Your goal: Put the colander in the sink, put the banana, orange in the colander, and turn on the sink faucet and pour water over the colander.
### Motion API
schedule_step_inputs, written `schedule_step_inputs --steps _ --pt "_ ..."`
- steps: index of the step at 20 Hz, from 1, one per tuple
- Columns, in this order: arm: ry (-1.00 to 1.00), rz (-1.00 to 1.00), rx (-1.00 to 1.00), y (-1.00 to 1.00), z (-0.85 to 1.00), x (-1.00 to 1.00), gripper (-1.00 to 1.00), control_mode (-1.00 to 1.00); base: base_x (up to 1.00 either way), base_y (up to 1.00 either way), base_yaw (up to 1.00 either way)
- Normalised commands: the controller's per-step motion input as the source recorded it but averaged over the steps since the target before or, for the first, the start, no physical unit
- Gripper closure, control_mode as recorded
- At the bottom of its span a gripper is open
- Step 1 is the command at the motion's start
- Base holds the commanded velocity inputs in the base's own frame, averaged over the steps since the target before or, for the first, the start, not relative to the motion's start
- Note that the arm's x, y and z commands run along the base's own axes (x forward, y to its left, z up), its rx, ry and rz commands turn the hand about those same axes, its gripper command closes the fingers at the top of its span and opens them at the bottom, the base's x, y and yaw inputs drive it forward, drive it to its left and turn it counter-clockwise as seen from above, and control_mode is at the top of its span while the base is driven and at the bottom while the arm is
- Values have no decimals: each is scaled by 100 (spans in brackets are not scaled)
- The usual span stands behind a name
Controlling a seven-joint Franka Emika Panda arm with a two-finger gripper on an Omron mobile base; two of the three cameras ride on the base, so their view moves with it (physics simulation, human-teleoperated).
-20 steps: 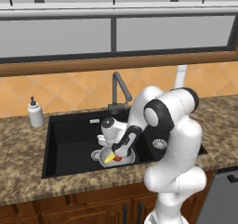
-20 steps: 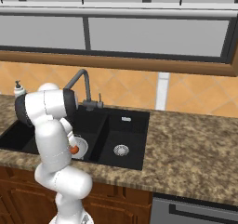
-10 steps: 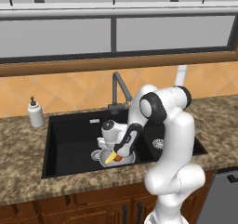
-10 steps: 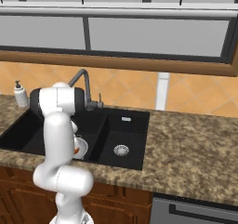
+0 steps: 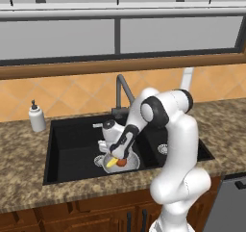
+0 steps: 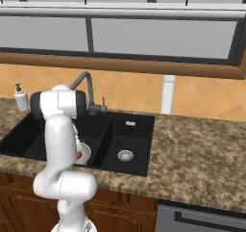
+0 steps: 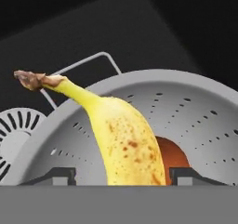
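Colander is seated in the larger basin of the sink, beside the drain: step 1 judged done. Orange is seen inside it. Banana lies in the bowl betw. the fingers of the gripper, jaws open, released. Faucet is untouched, no water seen; only water remains.

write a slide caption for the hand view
Banana between the gripper tips, in the colander holding the orange.
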Motion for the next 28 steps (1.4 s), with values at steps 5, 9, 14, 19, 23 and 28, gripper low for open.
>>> schedule_step_inputs --steps 5,9,14,19,23,28 --pt "6 0 -1 0 7 -20 -100 -100 0 0 0" --pt "-1 0 -6 2 43 -16 -100 -100 0 0 0" --pt "-1 0 -1 2 64 -48 -100 -100 0 0 0" --pt "0 2 -3 0 75 -59 -100 -100 0 0 0" --pt "0 18 -6 0 82 -57 -100 -100 0 0 0" --pt "0 27 -6 0 79 -58 -100 -100 0 0 0"
